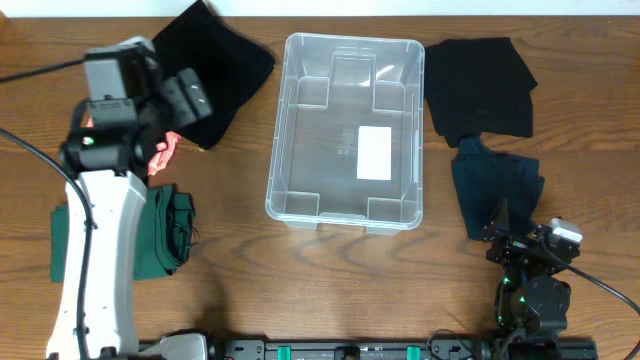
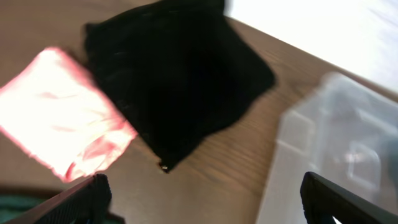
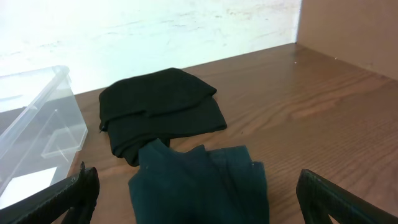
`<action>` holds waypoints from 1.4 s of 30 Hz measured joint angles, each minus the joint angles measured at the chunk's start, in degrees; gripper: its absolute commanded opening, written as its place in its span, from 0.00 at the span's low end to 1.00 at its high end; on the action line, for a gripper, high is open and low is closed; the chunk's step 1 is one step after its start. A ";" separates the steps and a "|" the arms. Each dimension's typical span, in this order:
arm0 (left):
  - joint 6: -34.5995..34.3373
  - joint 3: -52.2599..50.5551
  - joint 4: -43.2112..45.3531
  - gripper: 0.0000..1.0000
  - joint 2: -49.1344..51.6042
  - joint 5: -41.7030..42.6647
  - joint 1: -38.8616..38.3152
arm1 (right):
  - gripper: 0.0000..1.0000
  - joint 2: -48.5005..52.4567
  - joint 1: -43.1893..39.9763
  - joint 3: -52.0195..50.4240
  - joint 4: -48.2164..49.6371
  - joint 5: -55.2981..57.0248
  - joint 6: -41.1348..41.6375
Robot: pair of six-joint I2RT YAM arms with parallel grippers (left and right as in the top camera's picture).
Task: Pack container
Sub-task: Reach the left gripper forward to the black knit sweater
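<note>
The clear plastic container [image 1: 345,130] with a white label stands empty at the table's middle; its corner shows in the left wrist view [image 2: 336,143] and the right wrist view [image 3: 37,124]. My left gripper [image 1: 175,115] is open and empty, raised over a pink cloth [image 2: 59,112] and a black cloth [image 2: 177,74] left of the container. My right gripper [image 1: 520,240] is open and empty, raised at the front right, just before a dark teal cloth [image 3: 199,183]. A second black cloth [image 3: 158,109] lies behind it.
A green folded cloth [image 1: 165,230] lies at the left under my left arm. The black cloth [image 1: 480,85] and the teal cloth [image 1: 495,190] lie right of the container. A pale wall runs behind the table.
</note>
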 measured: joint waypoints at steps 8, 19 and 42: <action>-10.51 0.31 5.11 0.98 9.40 3.06 6.32 | 0.99 0.00 0.00 0.00 0.00 0.00 0.00; -18.10 0.31 10.75 0.98 24.52 7.80 6.23 | 0.99 0.00 0.00 0.00 0.00 0.02 0.00; -20.72 0.63 18.80 0.99 36.79 14.12 4.02 | 0.99 0.00 0.00 0.00 0.00 0.00 0.00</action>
